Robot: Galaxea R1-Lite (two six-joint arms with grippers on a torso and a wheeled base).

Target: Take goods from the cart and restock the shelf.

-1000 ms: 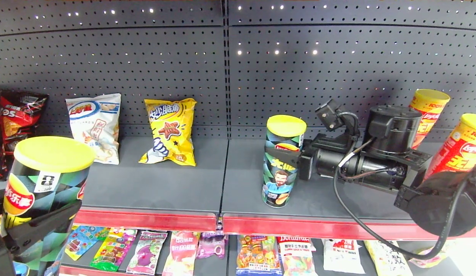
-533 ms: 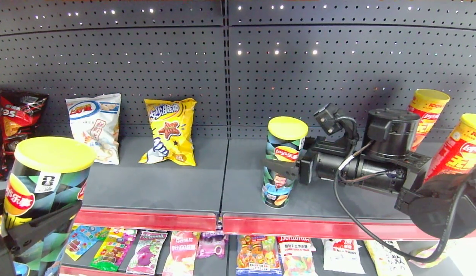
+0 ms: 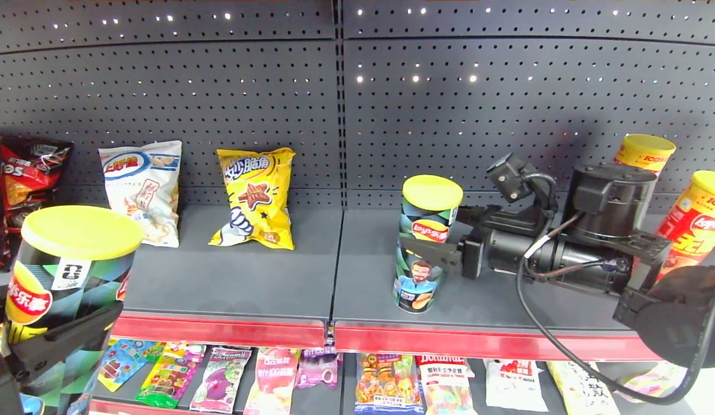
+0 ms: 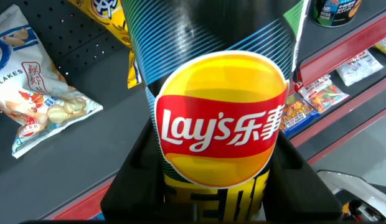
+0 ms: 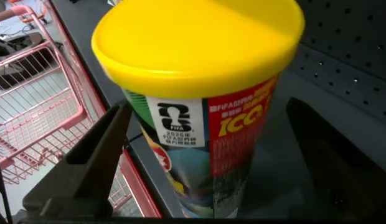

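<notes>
A white bag [image 3: 143,190] and a yellow bag [image 3: 256,196] lean on the pegboard [image 3: 219,98], between the left fingers [image 3: 69,337] and the right fingers [image 3: 435,252] and farther back than both. A red and black bag [image 3: 29,178] sits behind the left fingers. A rear red can [image 3: 645,151] and a near red can [image 3: 694,213] stand well apart from the right fingers on their outer side, and bright packets [image 3: 219,377] lie below both pairs.

Bright even light w/ soft shadows on shelf [image 3: 230,282]; edges bowed.
</notes>
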